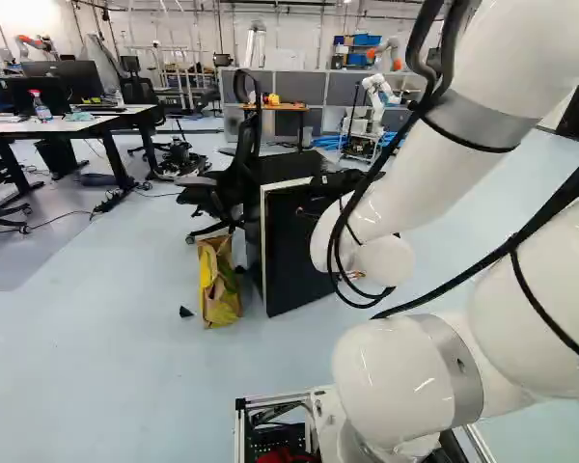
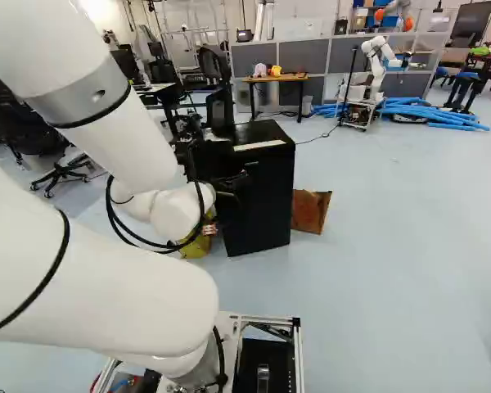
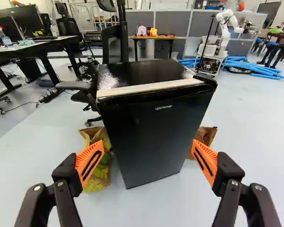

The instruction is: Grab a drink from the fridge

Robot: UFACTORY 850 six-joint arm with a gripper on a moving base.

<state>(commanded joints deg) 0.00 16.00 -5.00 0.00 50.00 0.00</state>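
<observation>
While door (image 3: 151, 137) looks closed, fridge (image 3: 142, 72): likely heavy, slick, rigid.
Door hold: probably an outer edge.
Gripper (image 3: 148, 143): released, fingers wide apart.

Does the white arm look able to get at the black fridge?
Probably yes: its open gripper faces the front of the black fridge, with nothing visible between them, though I can't tell if it's near enough yet.

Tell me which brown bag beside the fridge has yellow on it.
The bag on the side of the fridge toward the desks; the other bag shows only brown.
</observation>
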